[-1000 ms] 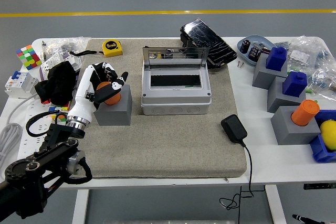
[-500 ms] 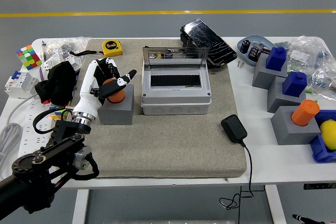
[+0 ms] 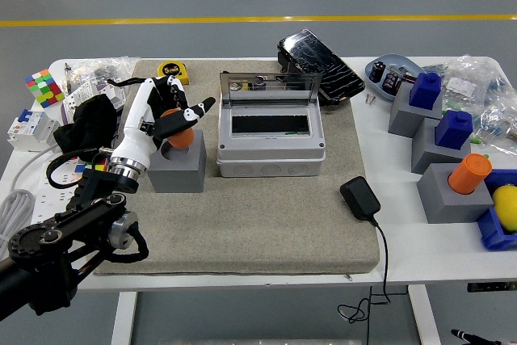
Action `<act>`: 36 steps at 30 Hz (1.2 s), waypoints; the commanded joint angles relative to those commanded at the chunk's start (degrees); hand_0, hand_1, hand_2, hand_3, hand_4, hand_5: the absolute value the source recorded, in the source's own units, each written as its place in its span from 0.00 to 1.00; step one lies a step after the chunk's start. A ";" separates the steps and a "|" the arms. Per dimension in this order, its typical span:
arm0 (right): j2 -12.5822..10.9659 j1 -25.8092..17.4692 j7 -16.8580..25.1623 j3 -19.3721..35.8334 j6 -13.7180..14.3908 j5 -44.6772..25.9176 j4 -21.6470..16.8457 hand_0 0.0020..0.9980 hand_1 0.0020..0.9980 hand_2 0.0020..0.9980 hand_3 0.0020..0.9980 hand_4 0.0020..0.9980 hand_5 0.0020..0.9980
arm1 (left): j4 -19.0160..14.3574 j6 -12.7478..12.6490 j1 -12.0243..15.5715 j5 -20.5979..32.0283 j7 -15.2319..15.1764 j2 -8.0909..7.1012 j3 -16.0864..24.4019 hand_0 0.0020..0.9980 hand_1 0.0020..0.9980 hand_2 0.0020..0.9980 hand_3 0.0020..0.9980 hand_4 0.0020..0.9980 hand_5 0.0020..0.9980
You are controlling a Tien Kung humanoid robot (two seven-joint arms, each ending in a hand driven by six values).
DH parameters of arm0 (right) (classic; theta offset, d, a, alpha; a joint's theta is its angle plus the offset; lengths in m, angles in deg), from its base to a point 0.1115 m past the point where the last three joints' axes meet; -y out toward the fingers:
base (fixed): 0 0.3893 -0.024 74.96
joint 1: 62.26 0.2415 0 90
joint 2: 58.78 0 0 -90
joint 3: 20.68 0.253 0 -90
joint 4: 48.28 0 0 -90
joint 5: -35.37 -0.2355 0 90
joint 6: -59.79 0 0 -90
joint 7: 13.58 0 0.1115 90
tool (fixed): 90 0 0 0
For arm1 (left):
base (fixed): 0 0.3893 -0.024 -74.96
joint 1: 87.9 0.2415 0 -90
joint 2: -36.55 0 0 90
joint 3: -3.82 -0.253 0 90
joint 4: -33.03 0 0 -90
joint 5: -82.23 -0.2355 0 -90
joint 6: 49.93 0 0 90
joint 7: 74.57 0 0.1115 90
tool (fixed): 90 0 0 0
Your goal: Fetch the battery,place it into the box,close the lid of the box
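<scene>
Orange battery [image 3: 179,138] lifted higher, left hand [image 3: 166,115] gripping it

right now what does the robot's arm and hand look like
Only the left arm shows. It is black, built of rounded joint housings with a silver ring at the wrist, and loose black cables loop beside it. The left robot hand is white with black joints and black fingertips, five fingers in all. No markings are readable on it. The right arm is out of view.
</scene>
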 joint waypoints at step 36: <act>-0.28 0.71 -0.06 -3.73 0.13 -0.87 -0.66 0.67 0.67 0.68 0.55 0.90 0.51 | 15.93 -3.92 -23.21 -7.36 1.05 14.85 -25.65 0.03 0.00 0.16 0.17 0.97 0.00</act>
